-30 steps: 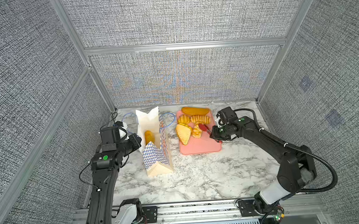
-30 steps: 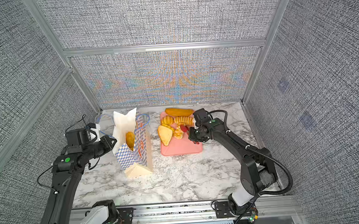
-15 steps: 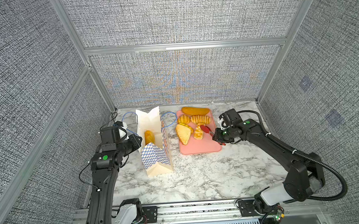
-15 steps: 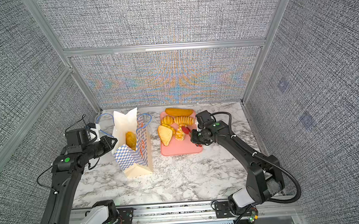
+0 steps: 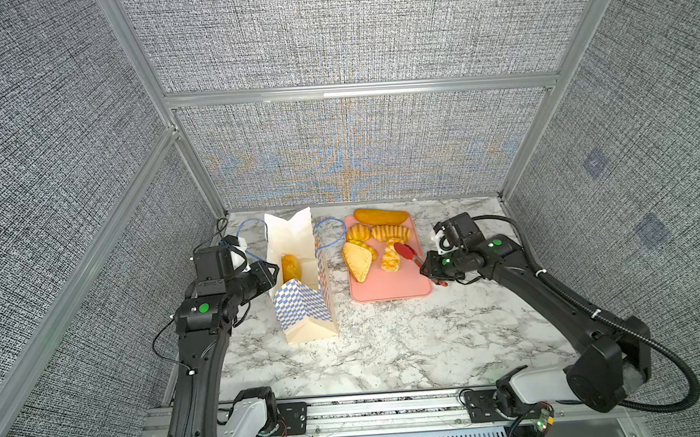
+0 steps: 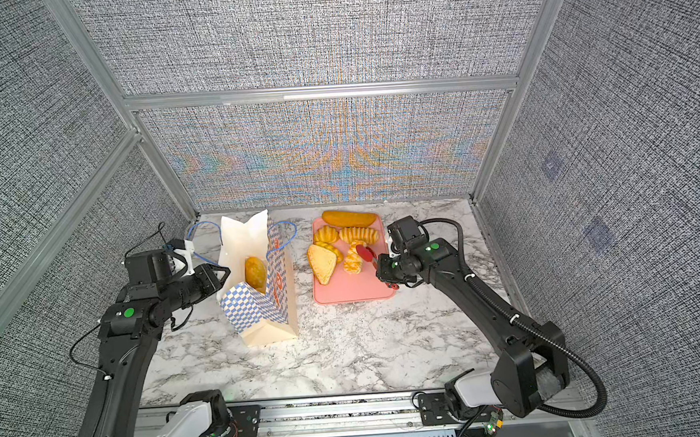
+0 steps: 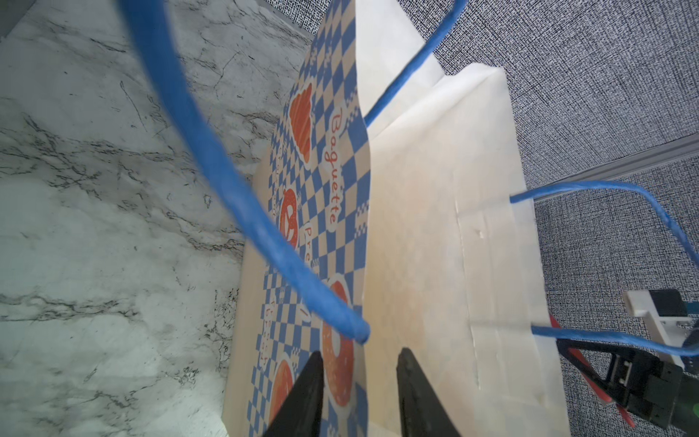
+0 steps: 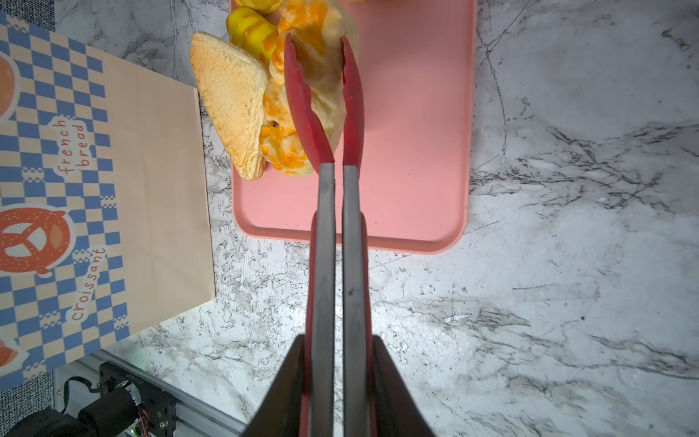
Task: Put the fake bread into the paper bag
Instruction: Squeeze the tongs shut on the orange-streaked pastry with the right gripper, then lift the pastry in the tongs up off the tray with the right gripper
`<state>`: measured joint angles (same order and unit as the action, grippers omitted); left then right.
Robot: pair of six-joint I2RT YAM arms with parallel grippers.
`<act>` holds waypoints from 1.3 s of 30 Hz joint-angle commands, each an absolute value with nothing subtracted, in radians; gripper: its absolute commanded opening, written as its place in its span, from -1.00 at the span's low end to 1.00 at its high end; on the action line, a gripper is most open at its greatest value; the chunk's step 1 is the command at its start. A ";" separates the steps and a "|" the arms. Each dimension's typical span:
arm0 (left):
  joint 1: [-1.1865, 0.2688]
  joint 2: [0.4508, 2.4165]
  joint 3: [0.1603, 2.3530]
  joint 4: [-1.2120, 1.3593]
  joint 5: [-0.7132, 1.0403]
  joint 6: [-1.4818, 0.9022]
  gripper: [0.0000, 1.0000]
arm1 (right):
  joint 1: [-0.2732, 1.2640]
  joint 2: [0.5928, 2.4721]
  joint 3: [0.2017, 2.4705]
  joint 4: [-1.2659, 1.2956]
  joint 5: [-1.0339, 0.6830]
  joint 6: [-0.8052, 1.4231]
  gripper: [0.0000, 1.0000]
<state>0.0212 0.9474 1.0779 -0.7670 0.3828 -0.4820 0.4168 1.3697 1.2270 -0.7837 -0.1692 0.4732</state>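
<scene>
The right gripper (image 8: 333, 378) clamps the red tongs (image 8: 302, 106), which pinch a braided pastry (image 8: 321, 75) on the pink tray (image 8: 416, 189), centre-right in both top views. The left gripper (image 7: 360, 352) is open astride the rim of the paper bag (image 5: 304, 314). With nothing holding it, the bag could tip, or the pastry could slip.

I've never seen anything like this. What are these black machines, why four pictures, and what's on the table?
They are two robot arms with pincers. Two pictures look down from above; two come from cameras on the wrists. On the marble table are a paper bag, one bun already inside, and a pink tray of toy bread. The right gripper is shut on red tongs, which pinch a braided pastry. The left gripper, jaws apart, straddles the bag's edge.
</scene>
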 commanded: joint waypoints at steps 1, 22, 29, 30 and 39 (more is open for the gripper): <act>0.021 0.942 1.089 -0.782 0.366 -0.477 -0.31 | 0.417 1.353 1.249 -0.796 -0.159 0.459 -0.46; 0.021 0.946 1.094 -0.778 0.373 -0.474 -1.00 | 0.417 1.260 1.375 -0.876 -0.150 0.446 -0.47; 0.021 0.946 1.097 -0.777 0.375 -0.474 -1.00 | 0.419 1.234 1.411 -0.880 -0.152 0.443 -0.47; 0.021 0.946 1.097 -0.778 0.375 -0.475 -1.00 | 0.419 1.231 1.415 -0.881 -0.152 0.444 -0.47; 0.020 0.948 1.101 -0.776 0.376 -0.477 -1.00 | 0.418 1.207 1.461 -0.882 -0.167 0.444 -0.48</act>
